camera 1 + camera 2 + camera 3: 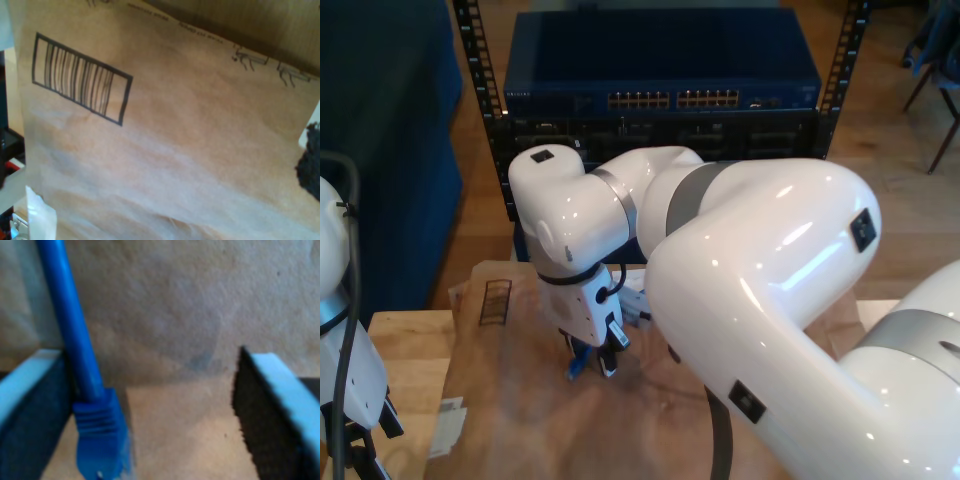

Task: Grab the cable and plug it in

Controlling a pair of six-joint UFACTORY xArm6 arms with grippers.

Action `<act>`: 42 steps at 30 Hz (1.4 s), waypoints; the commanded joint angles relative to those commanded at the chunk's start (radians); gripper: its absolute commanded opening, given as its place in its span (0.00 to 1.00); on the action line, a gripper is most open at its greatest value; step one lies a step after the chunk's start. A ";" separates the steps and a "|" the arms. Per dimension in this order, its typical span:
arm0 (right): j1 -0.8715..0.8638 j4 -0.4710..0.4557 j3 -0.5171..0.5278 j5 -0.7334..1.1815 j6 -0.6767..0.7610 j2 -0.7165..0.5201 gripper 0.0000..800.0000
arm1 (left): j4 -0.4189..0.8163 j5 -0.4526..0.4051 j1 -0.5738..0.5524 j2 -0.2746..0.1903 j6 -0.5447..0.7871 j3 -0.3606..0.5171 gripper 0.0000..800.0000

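Straddling the cable (pixel 82 390), my second claw (pixel 150 410) gapes open over barcode-printed brown paper (pixel 165 150).

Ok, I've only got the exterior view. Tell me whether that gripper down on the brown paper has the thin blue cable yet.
Observer: Not clamped. In the second wrist view my second gripper is open, with the thin bright-blue cable right beside one dark finger.
Operator: Give me the other finger.
Observer: The other finger stands well apart from the cable, with bare brown paper between them.
Operator: Now say which part of the cable I'm at.
Observer: The plug end. The ribbed blue boot sits between the fingers.
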 joint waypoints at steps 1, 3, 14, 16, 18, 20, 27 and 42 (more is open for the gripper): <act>0.000 0.000 0.000 -0.002 -0.002 0.000 0.46 | 0.000 0.000 0.000 0.000 0.000 0.000 1.00; 0.000 0.003 0.005 -0.020 -0.002 0.000 0.34 | 0.000 0.000 0.002 0.000 0.000 0.000 1.00; -0.046 0.051 0.044 -0.069 0.074 -0.144 0.00 | -0.002 0.000 -0.002 -0.005 0.000 -0.009 1.00; -0.083 0.052 0.069 -0.068 0.092 -0.210 0.00 | -0.003 -0.002 -0.003 -0.003 -0.003 -0.011 1.00; -0.121 0.054 0.089 -0.068 0.107 -0.267 0.00 | -0.009 -0.002 -0.015 -0.006 -0.005 -0.011 1.00; -0.149 0.054 0.118 -0.057 0.141 -0.322 0.00 | -0.038 -0.002 -0.023 -0.008 -0.003 -0.012 1.00; -0.290 0.054 0.175 0.089 0.249 -0.491 0.00 | -0.109 -0.026 -0.135 -0.005 -0.017 -0.017 1.00; -0.496 0.146 0.302 0.244 0.327 -0.872 0.00 | -0.385 -0.169 -0.331 0.009 -0.018 -0.092 1.00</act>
